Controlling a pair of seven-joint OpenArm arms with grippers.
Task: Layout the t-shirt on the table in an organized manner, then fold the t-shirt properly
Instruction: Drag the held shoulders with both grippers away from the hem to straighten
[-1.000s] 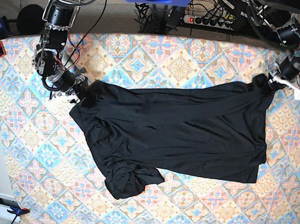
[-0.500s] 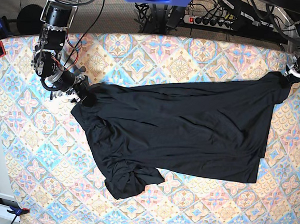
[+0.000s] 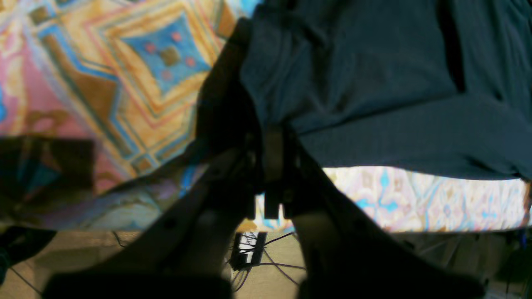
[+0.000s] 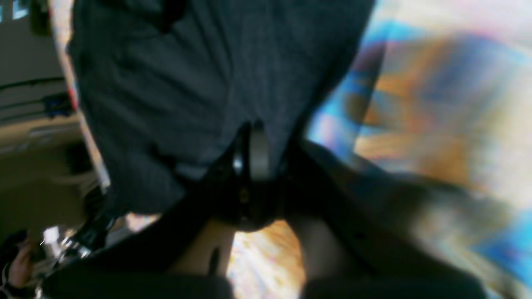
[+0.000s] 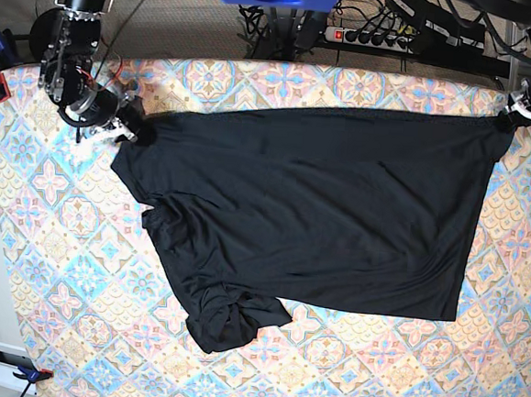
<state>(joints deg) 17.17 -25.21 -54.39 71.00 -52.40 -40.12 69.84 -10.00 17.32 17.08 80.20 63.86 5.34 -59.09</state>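
both pincers, right gripper and left gripper, are clamping closed on the t-shirt, stretching the fabric between them to flatten it.

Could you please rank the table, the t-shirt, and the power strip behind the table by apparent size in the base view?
1. The table, filling nearly the whole view.
2. The t-shirt, spread across most of the table's width.
3. The power strip, a small bar; it lies beyond the table, so it may look smaller than it is.

Power strip, tangled cables on floor behind; blue clamp at left edge.
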